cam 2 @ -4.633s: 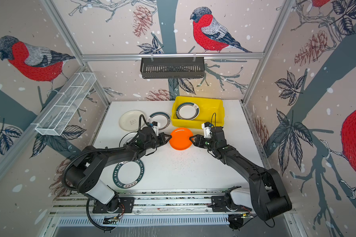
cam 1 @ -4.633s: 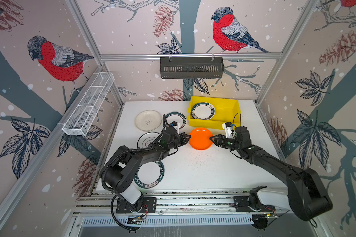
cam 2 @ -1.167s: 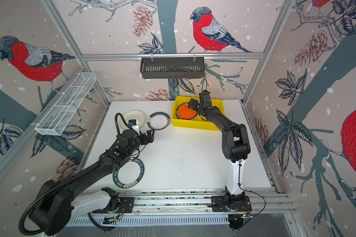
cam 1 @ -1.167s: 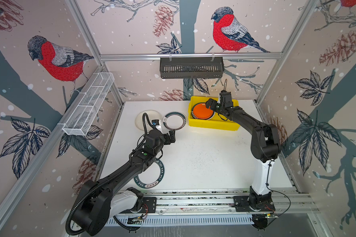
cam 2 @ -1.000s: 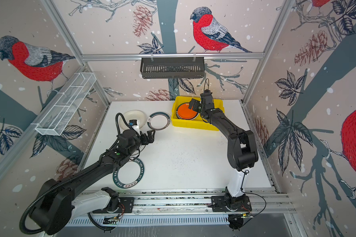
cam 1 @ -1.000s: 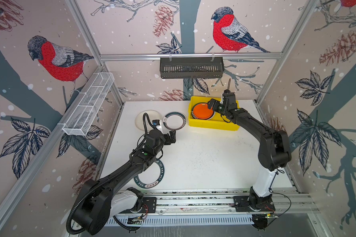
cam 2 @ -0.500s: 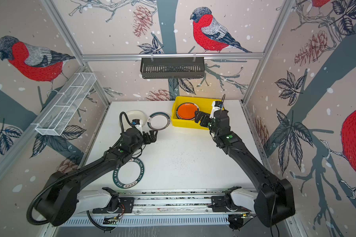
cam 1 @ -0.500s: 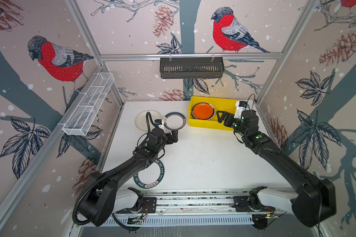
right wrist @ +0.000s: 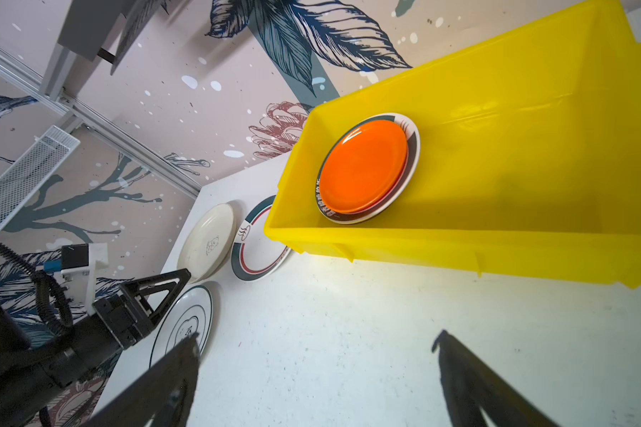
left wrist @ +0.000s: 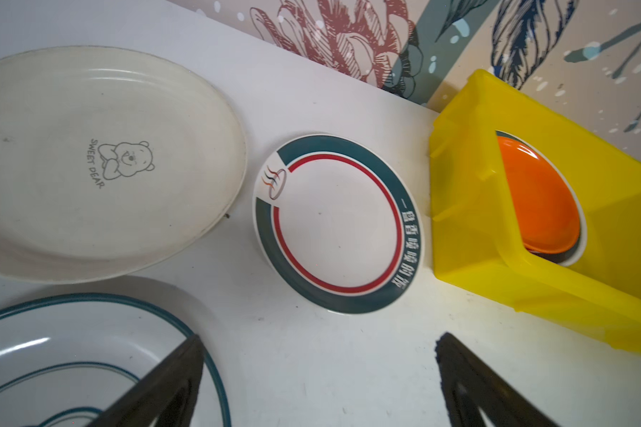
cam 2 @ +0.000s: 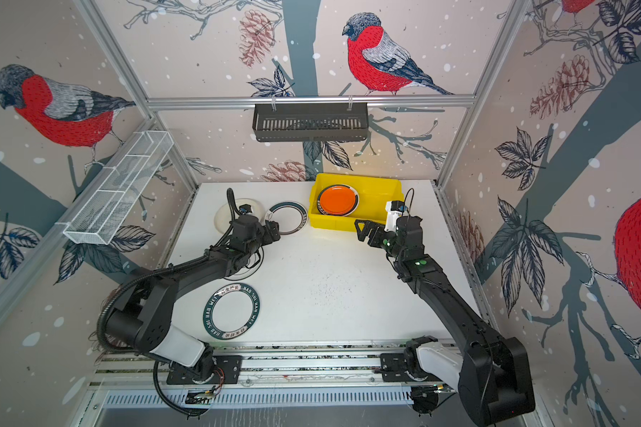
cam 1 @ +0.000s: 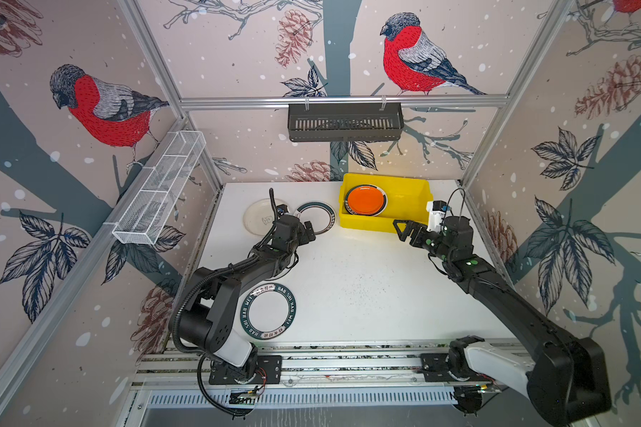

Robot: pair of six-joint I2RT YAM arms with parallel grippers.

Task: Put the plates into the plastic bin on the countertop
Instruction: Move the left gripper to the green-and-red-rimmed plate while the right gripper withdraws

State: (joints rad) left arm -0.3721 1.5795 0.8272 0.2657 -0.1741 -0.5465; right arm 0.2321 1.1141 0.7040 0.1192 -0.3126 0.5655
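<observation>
My two black claws hover over the white speckled countertop (cam 1: 367, 292), both with jaws spread wide and holding nothing. My right claw (cam 1: 404, 231) hangs just in front of the bright yellow rectangular plastic bin (cam 1: 371, 224). My left claw (cam 1: 306, 231) hangs off the bin's left end.

Inside the bin, toward its left end, a glossy orange round plate (cam 1: 366, 200) lies flat on a white plate with a dark lettered rim (right wrist: 412, 148). So two plates look stowed.

Four remain out:
- a white plate with a dark-green lettered rim and red ring (cam 1: 321, 218), just beside the bin's left wall
- a cream plate printed with a small bear (cam 1: 256, 219), beyond it
- a white plate with thin teal rings (left wrist: 71, 351)
- a larger green-rimmed lettered plate (cam 1: 268, 311), well away from the bin

I judge the job about a third done.

The ringed plate shows in both wrist views, while in both top views my left arm hides nearly all of it. The larger lettered plate shows only in both top views.
</observation>
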